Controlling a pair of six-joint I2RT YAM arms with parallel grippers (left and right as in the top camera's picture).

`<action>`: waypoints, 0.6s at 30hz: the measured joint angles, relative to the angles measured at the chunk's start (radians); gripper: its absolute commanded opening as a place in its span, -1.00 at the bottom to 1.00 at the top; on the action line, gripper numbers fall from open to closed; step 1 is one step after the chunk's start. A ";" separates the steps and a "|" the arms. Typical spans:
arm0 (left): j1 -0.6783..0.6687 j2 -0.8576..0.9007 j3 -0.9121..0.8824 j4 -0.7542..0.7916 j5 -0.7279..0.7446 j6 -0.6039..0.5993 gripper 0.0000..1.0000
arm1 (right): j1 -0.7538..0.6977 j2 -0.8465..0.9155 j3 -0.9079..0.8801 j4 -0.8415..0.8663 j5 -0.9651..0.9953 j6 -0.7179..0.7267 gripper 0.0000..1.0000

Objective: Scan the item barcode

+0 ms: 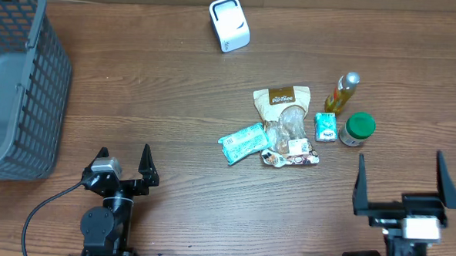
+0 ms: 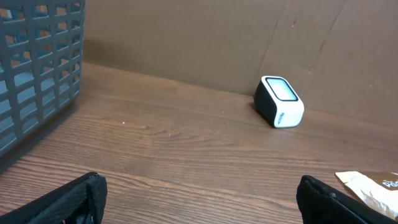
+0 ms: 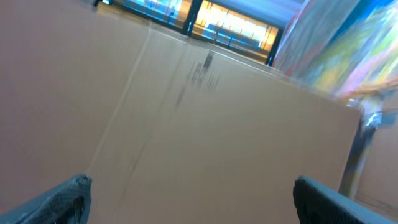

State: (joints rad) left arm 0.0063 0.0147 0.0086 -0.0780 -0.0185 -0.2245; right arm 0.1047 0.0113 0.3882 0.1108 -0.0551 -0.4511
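Observation:
Several grocery items lie in a cluster right of the table's middle: a brown pouch (image 1: 282, 99), a teal packet (image 1: 243, 142), a small teal box (image 1: 326, 127), a green-lidded jar (image 1: 357, 128) and a small oil bottle (image 1: 343, 93). A white barcode scanner (image 1: 229, 24) stands at the back of the table. In the left wrist view the scanner (image 2: 279, 101) sits far ahead and a corner of the brown pouch (image 2: 373, 186) shows at the right. My left gripper (image 1: 124, 151) (image 2: 200, 183) is open and empty near the front left. My right gripper (image 1: 400, 160) (image 3: 191, 182) is open and empty at the front right, facing a cardboard wall.
A grey plastic basket (image 1: 14, 80) fills the left end of the table, and its wall (image 2: 37, 68) shows in the left wrist view. A cardboard wall (image 3: 199, 112) runs along the back. Bare wood lies between both grippers and the items.

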 measured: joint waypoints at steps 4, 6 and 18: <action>0.000 0.000 0.000 0.000 0.000 0.000 0.99 | 0.000 0.000 -0.172 0.283 -0.012 -0.013 1.00; 0.000 0.000 0.000 0.000 0.000 0.000 0.99 | 0.000 0.000 -0.233 0.341 -0.016 -0.017 1.00; 0.000 0.000 0.000 0.000 0.000 0.000 0.99 | 0.000 0.000 -0.370 0.083 -0.024 0.085 1.00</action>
State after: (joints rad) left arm 0.0063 0.0147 0.0086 -0.0776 -0.0185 -0.2245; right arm 0.1043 0.0113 0.0181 0.1940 -0.0795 -0.3660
